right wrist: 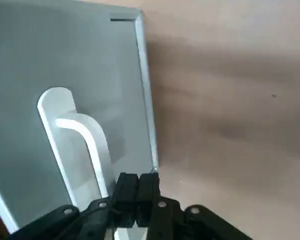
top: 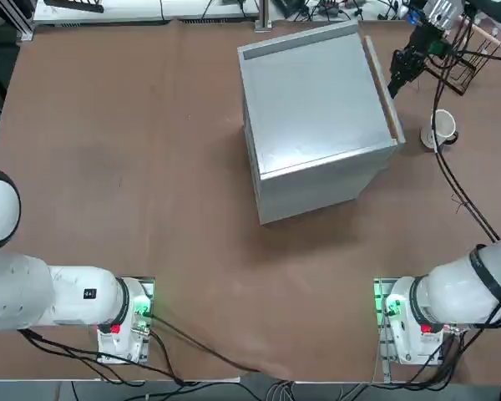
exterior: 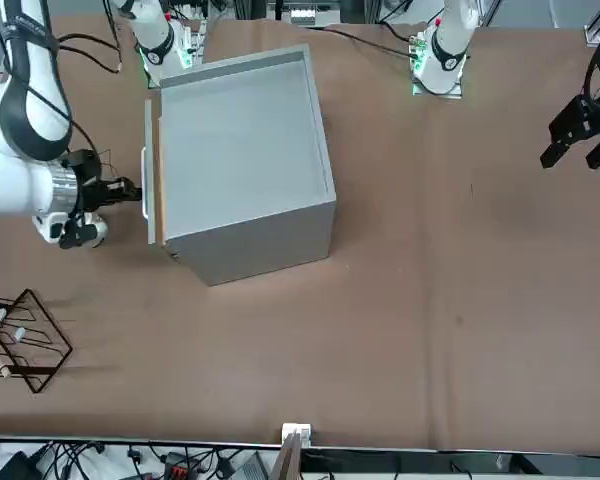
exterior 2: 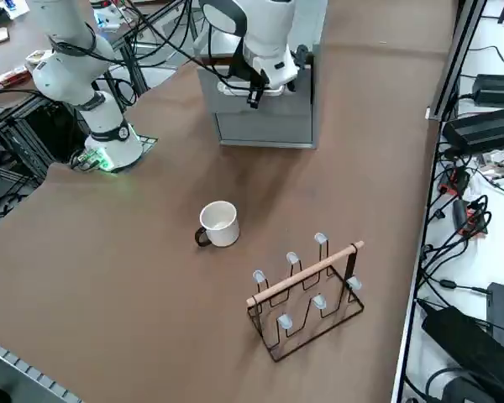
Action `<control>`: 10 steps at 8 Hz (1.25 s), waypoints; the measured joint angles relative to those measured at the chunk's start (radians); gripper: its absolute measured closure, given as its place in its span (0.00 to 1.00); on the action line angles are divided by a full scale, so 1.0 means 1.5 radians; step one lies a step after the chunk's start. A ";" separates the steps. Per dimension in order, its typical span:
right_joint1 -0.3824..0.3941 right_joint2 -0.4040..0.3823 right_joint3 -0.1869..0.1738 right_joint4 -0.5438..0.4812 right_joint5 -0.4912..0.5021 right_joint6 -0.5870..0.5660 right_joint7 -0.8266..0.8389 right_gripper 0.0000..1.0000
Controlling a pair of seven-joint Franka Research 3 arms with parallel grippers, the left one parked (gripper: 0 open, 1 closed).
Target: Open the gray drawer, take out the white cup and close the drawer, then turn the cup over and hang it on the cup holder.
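The gray drawer (top: 383,90) stands a crack open on the cabinet's right face, a thin strip of its wooden tray showing. My right gripper (top: 398,81) is shut with nothing in it, its tips at the drawer's front panel (right wrist: 50,60) beside the white handle (right wrist: 85,145). The white cup (top: 442,129) stands upright on the table, mouth up, on the robot's side of the gripper. In the right side view the white cup (exterior 2: 220,224) sits between the cabinet and the cup holder (exterior 2: 307,290). The cup holder (top: 472,58) stands at the far right corner with nothing on it.
The large gray cabinet (top: 317,125) fills the table's middle. My right arm's black cable (top: 463,200) trails over the table close by the cup. Beyond the table's right edge lie power bricks and cables (exterior 2: 487,126).
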 joint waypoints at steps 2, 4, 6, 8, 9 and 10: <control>0.020 0.000 0.000 -0.002 0.013 0.000 0.000 0.98; 0.037 0.000 0.000 -0.002 0.019 0.000 0.000 0.98; 0.048 -0.001 0.000 -0.002 0.028 0.003 0.000 0.98; 0.050 -0.002 -0.001 0.003 0.025 0.015 -0.002 0.96; 0.050 -0.006 -0.001 0.020 0.015 0.019 -0.002 0.94; 0.050 -0.011 -0.003 0.048 0.005 0.019 -0.002 0.94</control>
